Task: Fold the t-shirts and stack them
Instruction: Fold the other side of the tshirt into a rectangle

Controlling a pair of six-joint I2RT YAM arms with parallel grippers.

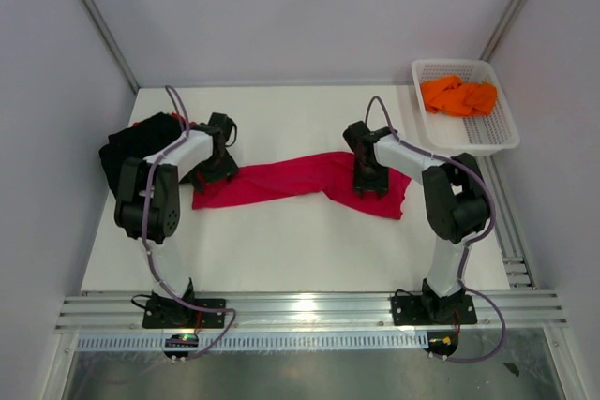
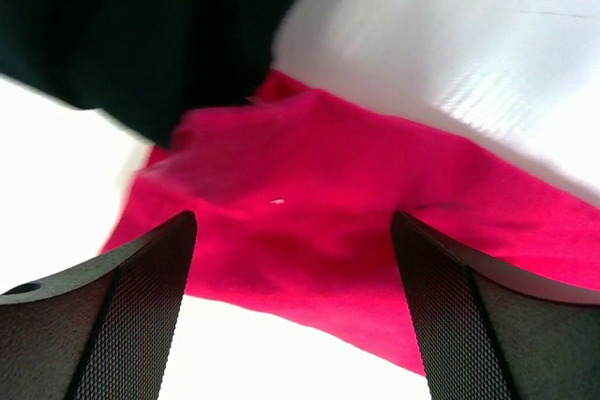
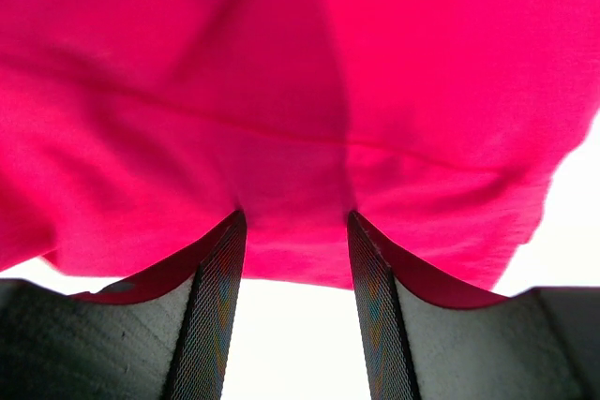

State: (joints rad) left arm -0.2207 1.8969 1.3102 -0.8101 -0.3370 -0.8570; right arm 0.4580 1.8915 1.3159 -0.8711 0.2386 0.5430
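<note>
A large crimson-red t-shirt (image 1: 281, 180) lies stretched in a long, twisted band across the middle of the table. My left gripper (image 1: 217, 170) hovers over its left end with the jaws wide open and empty; the wrist view shows the cloth (image 2: 375, 231) between the fingers (image 2: 141, 297). My right gripper (image 1: 367, 185) is at the shirt's right part, its jaws part open over the cloth (image 3: 300, 91) near its edge. A black t-shirt (image 1: 131, 142) is heaped at the left edge, also in the left wrist view (image 2: 141, 25). An orange t-shirt (image 1: 459, 96) lies in the basket.
The white mesh basket (image 1: 497, 142) stands at the back right corner. A bit of red cloth (image 1: 141, 122) peeks from under the black heap. White walls enclose the table on the left, back and right. A metal rail runs along the near edge.
</note>
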